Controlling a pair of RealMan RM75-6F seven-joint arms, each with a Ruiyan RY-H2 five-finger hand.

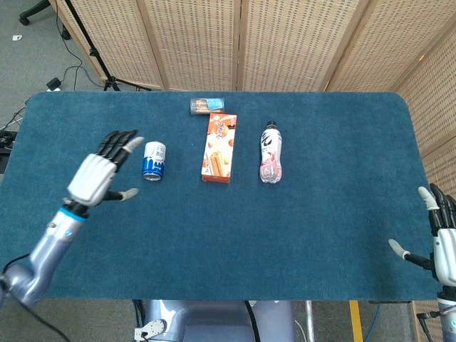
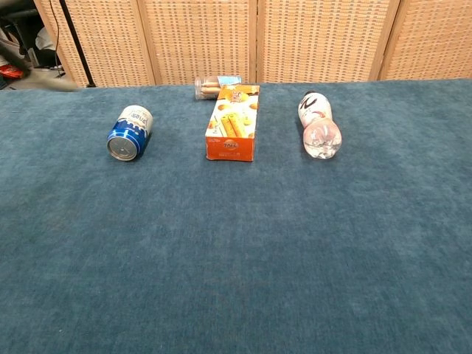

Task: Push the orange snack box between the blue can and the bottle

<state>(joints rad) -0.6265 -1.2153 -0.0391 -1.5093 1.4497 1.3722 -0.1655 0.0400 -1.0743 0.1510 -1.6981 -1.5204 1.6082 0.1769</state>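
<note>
Head view shows us the orange snack box (image 1: 219, 147) lying flat on the blue surface (image 1: 299, 214). It sits between the blue can (image 1: 154, 159) and the bottle (image 1: 271, 152), with a gap on each side. We see the can lying on its side to the left of the box. The bottle lies on its side to the right, with its dark cap pointing to the far edge. A small clear pack (image 1: 207, 105) lies just behind the far end of the box, close to the far edge of the surface.

Our left hand (image 1: 96, 177) is to the left of the can, near it but not touching it. Its fingers (image 1: 121, 142) are spread apart and hold nothing. Our right hand (image 1: 443, 242) is far off at the right near corner, well apart from all the things. Its fingers (image 1: 436, 203) are spread too, and it holds nothing.

From the chest view we see the box, the can, the bottle and the pack, and a blurred bit of our left hand at the upper left edge.
</note>
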